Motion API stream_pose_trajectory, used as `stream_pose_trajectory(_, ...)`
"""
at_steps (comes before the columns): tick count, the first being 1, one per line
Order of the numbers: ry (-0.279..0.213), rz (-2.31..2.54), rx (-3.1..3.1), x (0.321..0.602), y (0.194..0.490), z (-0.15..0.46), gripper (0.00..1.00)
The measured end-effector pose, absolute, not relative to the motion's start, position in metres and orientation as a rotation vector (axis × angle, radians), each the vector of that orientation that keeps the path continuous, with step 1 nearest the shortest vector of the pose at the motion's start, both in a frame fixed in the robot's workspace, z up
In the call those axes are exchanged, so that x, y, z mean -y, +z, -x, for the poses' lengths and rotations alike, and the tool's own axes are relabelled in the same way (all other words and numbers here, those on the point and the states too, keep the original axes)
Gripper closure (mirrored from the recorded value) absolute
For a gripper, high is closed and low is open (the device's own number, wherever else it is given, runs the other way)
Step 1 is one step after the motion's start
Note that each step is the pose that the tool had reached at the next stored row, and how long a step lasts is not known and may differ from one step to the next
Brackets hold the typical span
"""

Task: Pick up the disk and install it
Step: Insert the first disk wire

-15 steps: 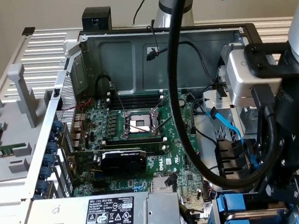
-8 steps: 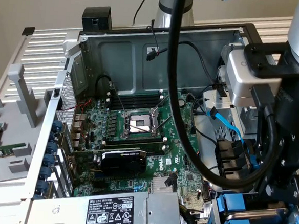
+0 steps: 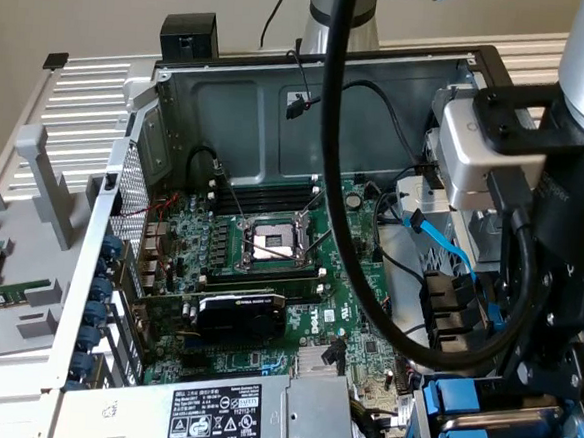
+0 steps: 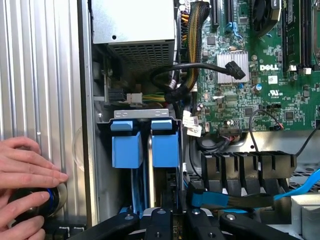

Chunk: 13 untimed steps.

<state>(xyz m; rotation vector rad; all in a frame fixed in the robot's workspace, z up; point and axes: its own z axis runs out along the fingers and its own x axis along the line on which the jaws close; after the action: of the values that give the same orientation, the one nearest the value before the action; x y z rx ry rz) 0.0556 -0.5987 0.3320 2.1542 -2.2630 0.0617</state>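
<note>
The claw (image 4: 176,222), narrowed to a slim gap, clamps the disk (image 4: 165,150) by its near end; its long axis runs straight ahead into the drive cage (image 4: 145,114), beside another blue carrier (image 4: 125,147).

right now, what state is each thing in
case: open, side panel off
disk: on edge in the bay, next to the gripper
processor socket: bare, no cooler
graphics card: seated in its slot
hand: resting on a round knob
</note>
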Motion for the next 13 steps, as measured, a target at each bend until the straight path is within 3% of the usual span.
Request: stream_pose_trajectory(13,0.062,-2.154,2.263,0.5986,0.3311,-0.0564,0.83)
